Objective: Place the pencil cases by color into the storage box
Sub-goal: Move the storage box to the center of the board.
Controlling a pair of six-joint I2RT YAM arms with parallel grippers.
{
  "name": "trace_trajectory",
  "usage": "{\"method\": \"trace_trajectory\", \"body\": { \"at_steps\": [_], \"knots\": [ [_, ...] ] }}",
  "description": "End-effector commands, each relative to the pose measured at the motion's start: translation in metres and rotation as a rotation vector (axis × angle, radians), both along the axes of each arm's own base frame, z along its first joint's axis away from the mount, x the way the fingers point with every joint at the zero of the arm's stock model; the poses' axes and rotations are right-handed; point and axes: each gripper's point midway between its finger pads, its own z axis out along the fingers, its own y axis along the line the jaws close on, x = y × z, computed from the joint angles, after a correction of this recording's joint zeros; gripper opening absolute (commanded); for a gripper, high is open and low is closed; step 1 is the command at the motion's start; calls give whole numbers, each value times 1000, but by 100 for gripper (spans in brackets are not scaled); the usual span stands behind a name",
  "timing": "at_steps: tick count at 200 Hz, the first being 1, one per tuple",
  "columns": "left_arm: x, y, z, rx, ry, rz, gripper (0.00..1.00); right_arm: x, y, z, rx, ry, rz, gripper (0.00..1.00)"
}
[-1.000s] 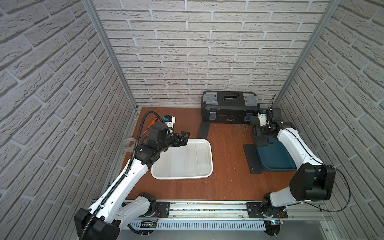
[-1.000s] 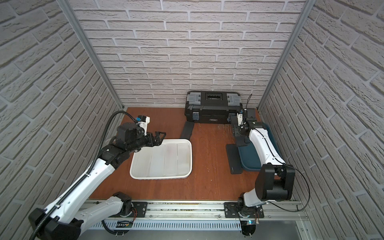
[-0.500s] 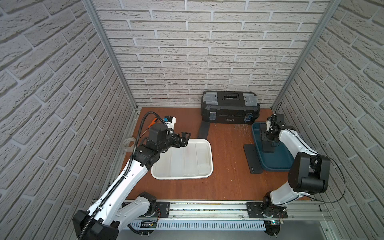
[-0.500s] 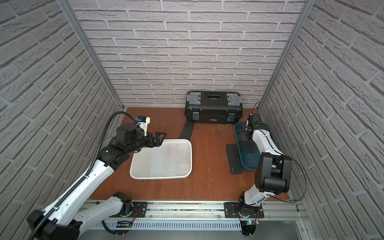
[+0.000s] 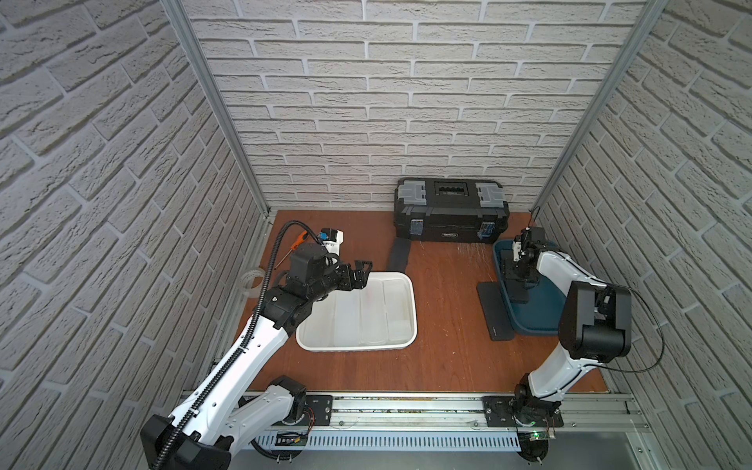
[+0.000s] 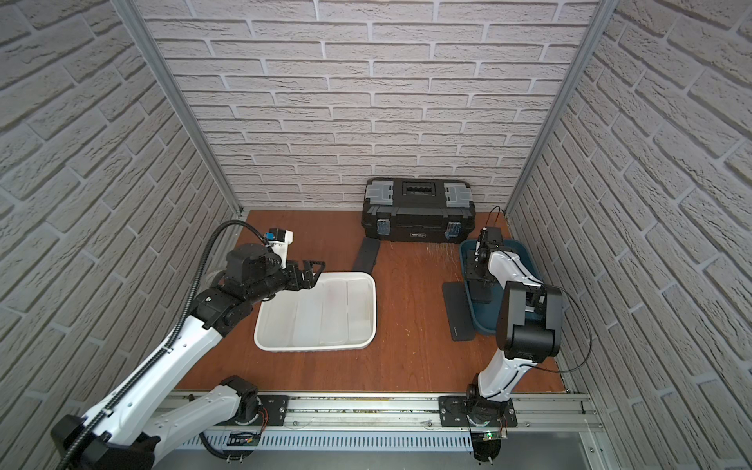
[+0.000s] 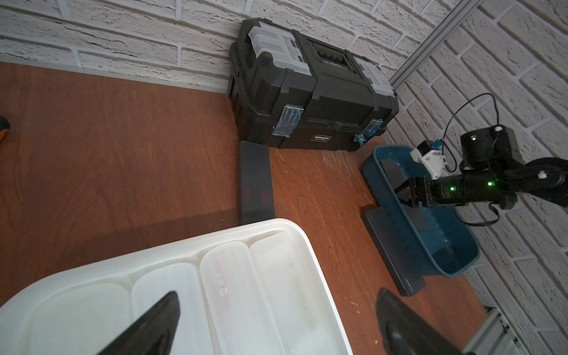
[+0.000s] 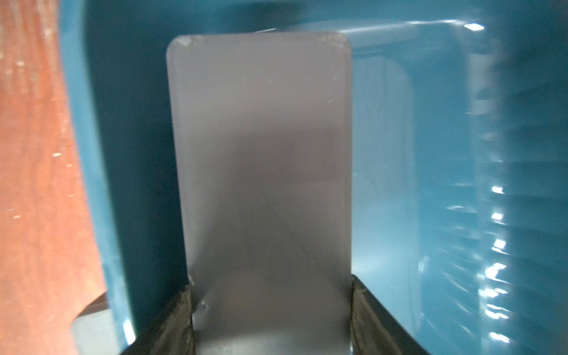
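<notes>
Right pincer (image 8: 270, 281): closed across the width of a matte black, flat, rounded-corner plastic pencil case (image 8: 261, 153), gripped at one short end. The case projects straight ahead of the pincer. Its long axis is in line with the pincer's reach and runs along the length of the teal-blue plastic bin (image 5: 537, 321). Its free end sits inside the bin's walls, near the end wall in the right wrist view; contact with the bin floor cannot be determined. Judgement: the step in hand is depositing this case, and the release depends on the case lying parallel to the long walls, clear of the rim. Right arm: elbow raised high, forearm reaching toward the back wall, wrist bent down into the bin. Left pincer (image 5: 363, 273): jaws spread wide, empty, hovering over the far middle part of the white rectangular plastic tray (image 5: 354, 348), which holds frosted translucent white pencil cases (image 5: 366, 309) side by side. On the brown wooden bench (image 5: 447, 325) lie a toolbox-side black case (image 5: 399, 254), between the black plastic toolbox (image 5: 451, 207) and the tray, and a bin-side black case (image 5: 494, 311), just beside the bin and nearer the right arm.
</notes>
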Motion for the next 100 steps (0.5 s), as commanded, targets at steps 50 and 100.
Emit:
{"method": "trace_trajectory", "body": {
  "at_steps": [50,100],
  "knots": [
    [3,-3,2,-14,-27,-2,98,4,70,-16,94,24,118,65],
    [3,-3,1,-10,-26,-1,98,11,66,0,30,20,139,65]
  ]
}}
